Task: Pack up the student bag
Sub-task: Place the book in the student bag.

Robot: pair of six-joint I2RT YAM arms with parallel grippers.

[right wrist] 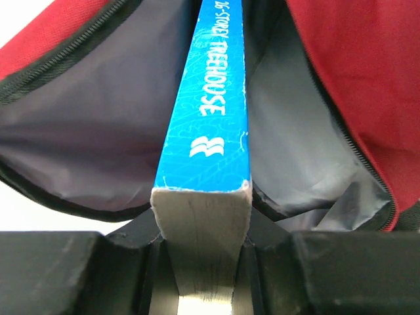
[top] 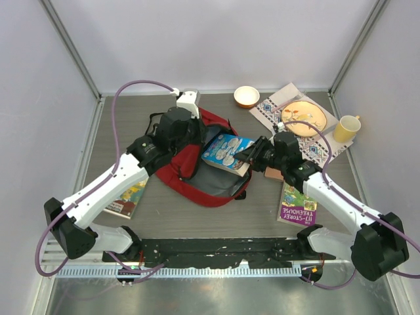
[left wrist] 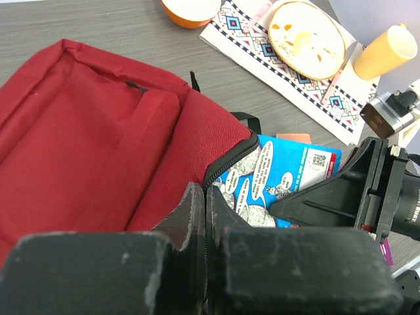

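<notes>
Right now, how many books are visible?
3. The blue book, held by the right pincer, sits partly in the student bag; the purple book lies beside the right arm; a third book lies under the left arm. Others may be hidden.

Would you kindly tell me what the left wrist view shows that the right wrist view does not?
Only the left wrist view: an orange bowl, a plate on a patterned placemat, a yellow cup, and the cartoon cover of the blue book. Only the right wrist view: the book's spine reading TREEHOUSE and the grey lining of the student bag. Both: the red bag, the book, and the right jaws gripping it.
</notes>
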